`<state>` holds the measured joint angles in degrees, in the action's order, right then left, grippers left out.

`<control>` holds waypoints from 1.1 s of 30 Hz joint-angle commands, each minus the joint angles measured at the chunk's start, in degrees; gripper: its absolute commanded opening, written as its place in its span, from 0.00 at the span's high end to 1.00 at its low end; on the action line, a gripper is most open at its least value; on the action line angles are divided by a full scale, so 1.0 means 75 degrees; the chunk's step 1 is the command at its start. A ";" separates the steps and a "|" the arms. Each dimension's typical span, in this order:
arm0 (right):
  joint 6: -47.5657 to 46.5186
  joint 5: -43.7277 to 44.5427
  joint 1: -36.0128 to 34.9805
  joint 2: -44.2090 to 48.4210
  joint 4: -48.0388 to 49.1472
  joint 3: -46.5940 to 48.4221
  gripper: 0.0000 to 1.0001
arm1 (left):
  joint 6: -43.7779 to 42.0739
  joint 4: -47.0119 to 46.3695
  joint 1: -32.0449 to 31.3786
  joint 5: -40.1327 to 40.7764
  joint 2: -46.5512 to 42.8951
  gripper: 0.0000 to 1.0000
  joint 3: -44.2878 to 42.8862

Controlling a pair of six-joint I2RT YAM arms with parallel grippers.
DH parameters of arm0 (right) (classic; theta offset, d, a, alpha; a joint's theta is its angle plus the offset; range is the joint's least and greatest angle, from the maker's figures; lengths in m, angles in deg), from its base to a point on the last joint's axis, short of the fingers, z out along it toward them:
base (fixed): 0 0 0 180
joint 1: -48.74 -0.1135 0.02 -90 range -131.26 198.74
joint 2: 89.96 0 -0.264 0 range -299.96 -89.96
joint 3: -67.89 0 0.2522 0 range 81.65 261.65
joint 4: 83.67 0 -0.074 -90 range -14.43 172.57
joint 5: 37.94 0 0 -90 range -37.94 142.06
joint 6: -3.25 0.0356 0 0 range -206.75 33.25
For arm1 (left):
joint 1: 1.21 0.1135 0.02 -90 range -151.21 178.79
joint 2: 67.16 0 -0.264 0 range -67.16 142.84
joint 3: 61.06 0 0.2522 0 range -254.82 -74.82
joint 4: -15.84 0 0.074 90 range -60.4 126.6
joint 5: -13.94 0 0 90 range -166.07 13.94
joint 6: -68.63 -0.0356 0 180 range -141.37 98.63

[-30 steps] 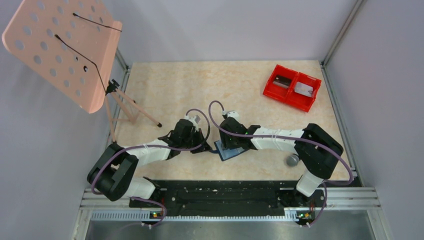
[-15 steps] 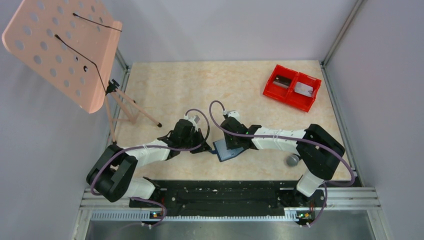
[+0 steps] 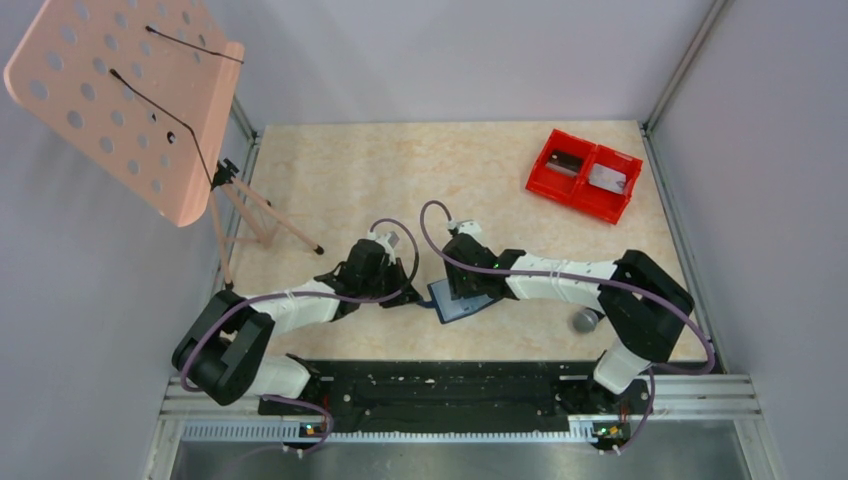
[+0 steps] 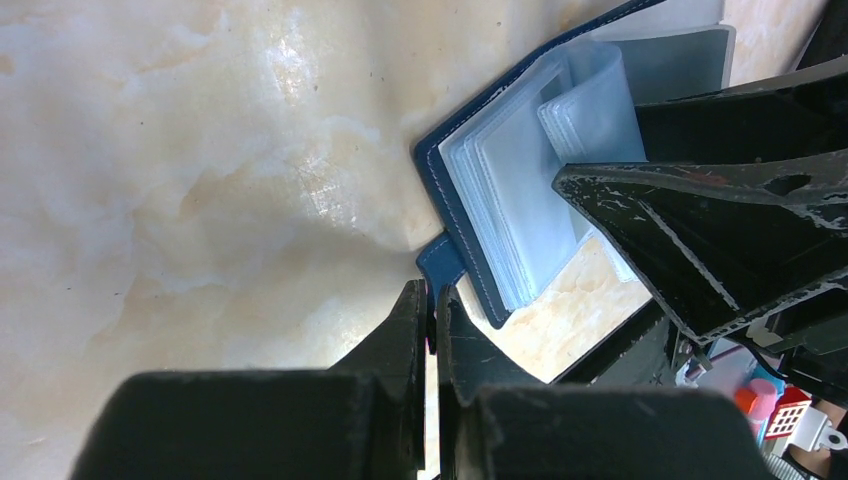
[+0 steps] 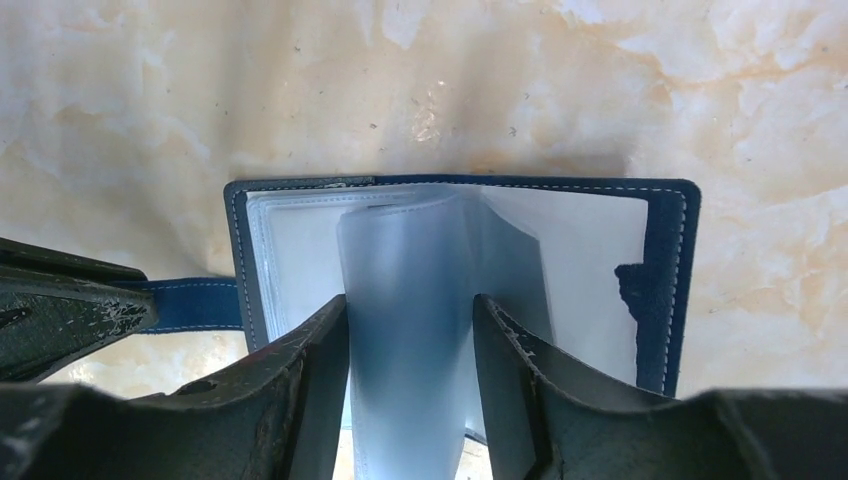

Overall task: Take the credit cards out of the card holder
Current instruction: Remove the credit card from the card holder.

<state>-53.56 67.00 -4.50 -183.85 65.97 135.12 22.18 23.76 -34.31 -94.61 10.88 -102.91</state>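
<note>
No legible writing in any view.
The card holder point(image 5: 660, 250) shows only plain navy edging and blank clear pockets. The red bin point(image 3: 583, 175), upper right of the top view, carries no readable mark. The coloured shapes point(image 4: 775, 400) at the lower right of the left wrist view are too blurred to read.

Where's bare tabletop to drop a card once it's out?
The far middle of the table, between the stand legs and the red bin, is bare. Near centre is crowded: left claw and right claw at the card holder, grey ball by the right arm.
</note>
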 commanded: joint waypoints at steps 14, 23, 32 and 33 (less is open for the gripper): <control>-0.0123 0.0304 0.0601 0.1010 -0.0258 -0.0195 0.69 | -0.0113 -0.0140 -0.0022 0.0085 -0.0226 1.00 0.0056; -0.0470 -0.0225 0.1061 0.1277 -0.0108 -0.0496 0.75 | -0.0120 -0.0091 -0.0016 0.0082 -0.0206 1.00 0.0000; -0.0486 0.0208 0.1145 0.1285 -0.1084 0.0131 0.68 | -0.0064 -0.0136 -0.0024 -0.0024 -0.0379 1.00 -0.0015; -0.0457 0.0180 0.1145 0.1316 -0.1206 0.0206 0.67 | -0.0050 -0.0170 -0.0017 -0.0059 -0.0398 1.00 -0.0007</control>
<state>-56.79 66.59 3.66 -176.37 60.48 131.97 22.05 24.08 -34.31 -94.48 10.18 -102.74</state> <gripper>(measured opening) 0.319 0.028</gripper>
